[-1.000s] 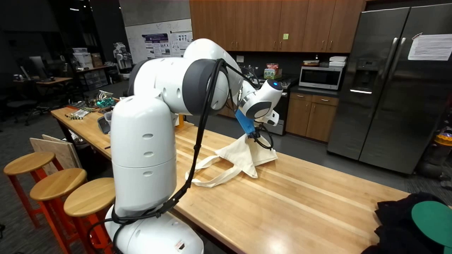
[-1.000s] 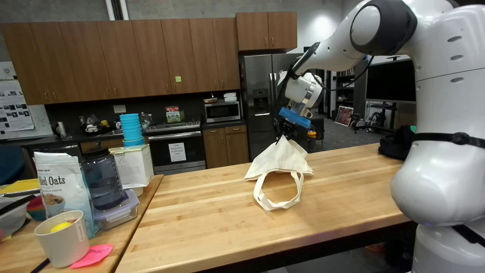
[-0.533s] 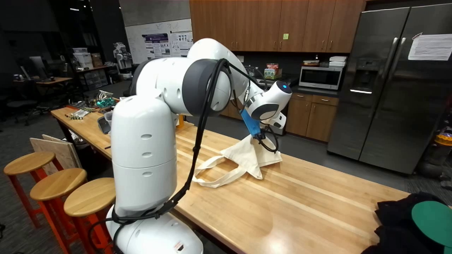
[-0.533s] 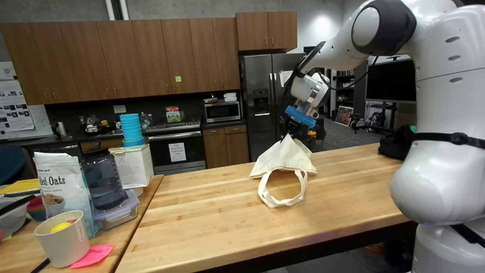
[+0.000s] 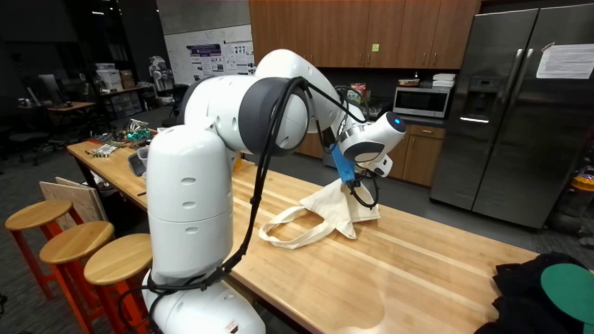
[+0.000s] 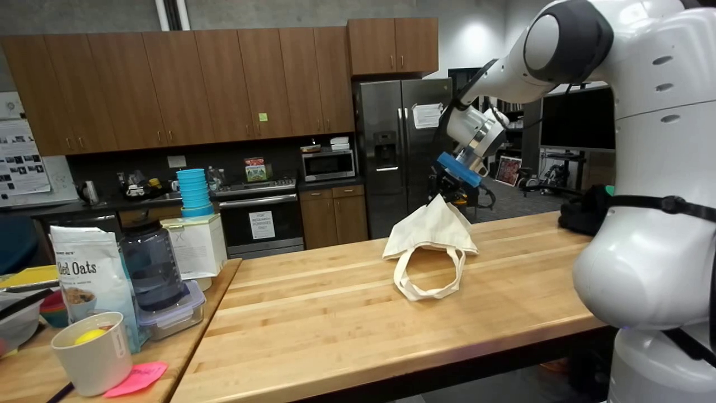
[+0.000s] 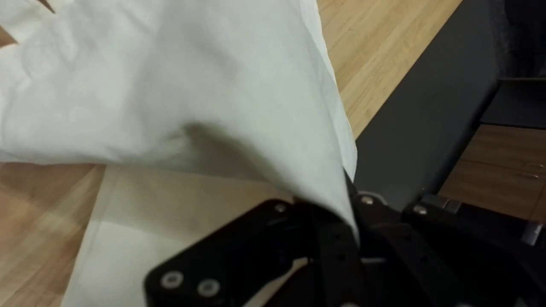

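Across the room from me, the wooden cabinets (image 6: pixel 190 84) hang in a row at the far side, unchanged over the last second. The wooden table (image 5: pixel 408 278) stretches in front of them, likewise fixed. At the far right stands the steel refrigerator (image 5: pixel 506 120). The white robot arm (image 5: pixel 189 185) rises at the table's near side and reaches over it; its outer end sits farther right than one second ago. The cream cloth bag (image 6: pixel 430 230), on the table near the far edge, has slid right with the arm, as both exterior views show. Its gripped part is drawn up into a tent-like peak; its lower part rests on the table. The straps (image 6: pixel 425 294) trail as a loop toward the near side and have shifted right too. The gripper (image 6: pixel 438 193) is clamped on the bag's peak; in the wrist view the cloth runs in between its closed jaws. The blue block (image 6: pixel 458 169) just above the gripper travels with the arm. The paper sheet (image 6: pixel 427 115) on the refrigerator, partly covered by the arm one second ago, now shows whole in an exterior view.
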You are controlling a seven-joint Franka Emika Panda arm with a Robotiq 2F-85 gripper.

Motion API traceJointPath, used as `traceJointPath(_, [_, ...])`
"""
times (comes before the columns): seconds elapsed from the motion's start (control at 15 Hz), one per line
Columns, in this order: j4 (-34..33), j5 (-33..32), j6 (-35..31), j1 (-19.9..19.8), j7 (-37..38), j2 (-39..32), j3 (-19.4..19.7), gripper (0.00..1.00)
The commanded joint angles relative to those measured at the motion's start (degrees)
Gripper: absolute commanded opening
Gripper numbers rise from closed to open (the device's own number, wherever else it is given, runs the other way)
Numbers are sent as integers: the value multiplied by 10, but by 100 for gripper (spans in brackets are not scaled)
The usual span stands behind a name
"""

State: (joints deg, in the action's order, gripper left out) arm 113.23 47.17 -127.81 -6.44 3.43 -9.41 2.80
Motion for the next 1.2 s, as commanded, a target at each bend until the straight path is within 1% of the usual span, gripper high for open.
traceJointPath(0.0, [-5,33,27,-14,-16,6,13,1])
traceJointPath(0.73, [-1,120,58,-46,-49,-2,48,1])
traceJointPath(0.93, [0,135,65,-52,-57,-5,56,1])
traceJointPath(1.13, [0,133,61,-50,-60,-7,57,1])
